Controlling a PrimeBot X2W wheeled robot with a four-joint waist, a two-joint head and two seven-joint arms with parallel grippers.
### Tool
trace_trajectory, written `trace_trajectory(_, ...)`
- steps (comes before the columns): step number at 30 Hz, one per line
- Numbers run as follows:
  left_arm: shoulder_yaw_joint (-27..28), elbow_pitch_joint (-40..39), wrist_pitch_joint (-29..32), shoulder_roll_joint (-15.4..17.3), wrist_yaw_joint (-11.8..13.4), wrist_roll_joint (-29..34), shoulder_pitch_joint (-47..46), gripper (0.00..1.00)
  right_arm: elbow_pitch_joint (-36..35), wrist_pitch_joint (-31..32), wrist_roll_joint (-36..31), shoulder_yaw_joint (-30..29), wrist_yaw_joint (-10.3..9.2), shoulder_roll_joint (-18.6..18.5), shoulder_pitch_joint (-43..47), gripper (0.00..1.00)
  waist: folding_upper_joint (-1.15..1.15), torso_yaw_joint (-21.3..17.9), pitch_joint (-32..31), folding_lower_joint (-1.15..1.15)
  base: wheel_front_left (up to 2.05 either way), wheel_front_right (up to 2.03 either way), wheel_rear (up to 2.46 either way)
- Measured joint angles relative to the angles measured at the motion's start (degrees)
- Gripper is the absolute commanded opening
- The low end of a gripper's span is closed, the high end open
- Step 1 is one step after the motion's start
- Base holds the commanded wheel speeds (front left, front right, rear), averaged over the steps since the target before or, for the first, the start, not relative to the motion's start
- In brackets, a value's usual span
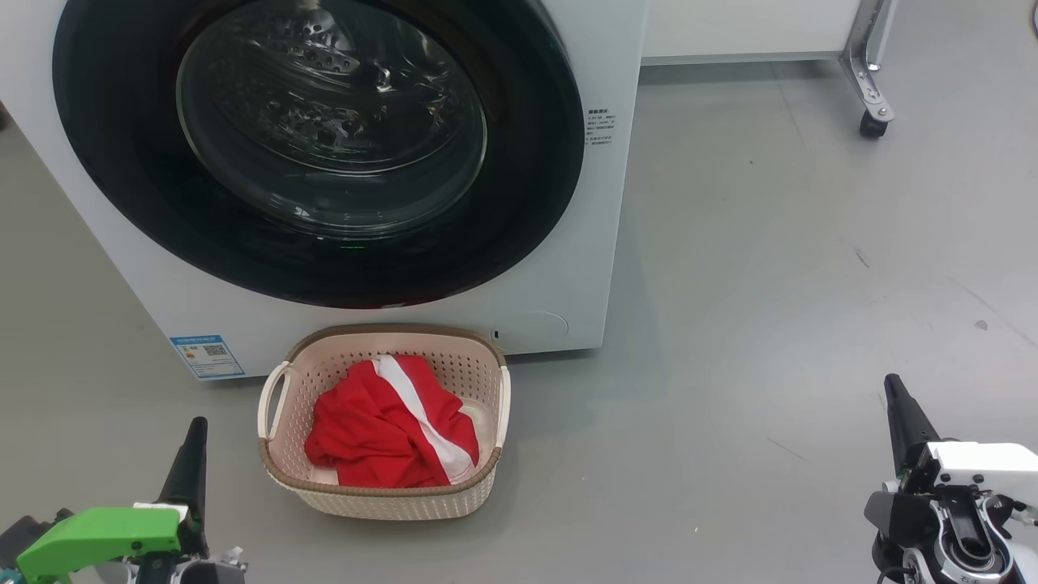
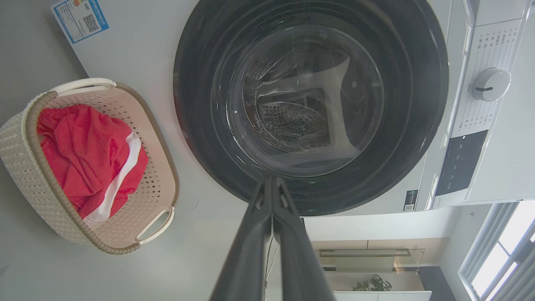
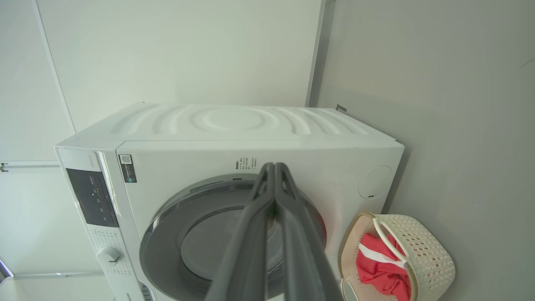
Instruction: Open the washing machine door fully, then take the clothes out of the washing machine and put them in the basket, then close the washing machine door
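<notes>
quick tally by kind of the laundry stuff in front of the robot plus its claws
washing machine: 1
washing machine door, closed: 1
basket: 1
clothes, red with white stripe, in the basket: 1
claws: 2, left claw and right claw, both shut
total: 6

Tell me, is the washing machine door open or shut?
Shut. The washing machine door lies flush against the front of the washing machine; no gap shows around its black ring.
</notes>
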Motion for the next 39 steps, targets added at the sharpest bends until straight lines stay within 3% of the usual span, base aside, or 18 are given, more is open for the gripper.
trace_trajectory(39, 0.23, 0.05, 0.01, -0.01, 0.0, 0.0, -0.07, 0.0, 0.21, 0.43, -0.01, -0.29, 0.01, 0.14, -0.02, 0.0, 0.0, 0.0, 0.0, 0.0, 0.0, 0.0, 0.0)
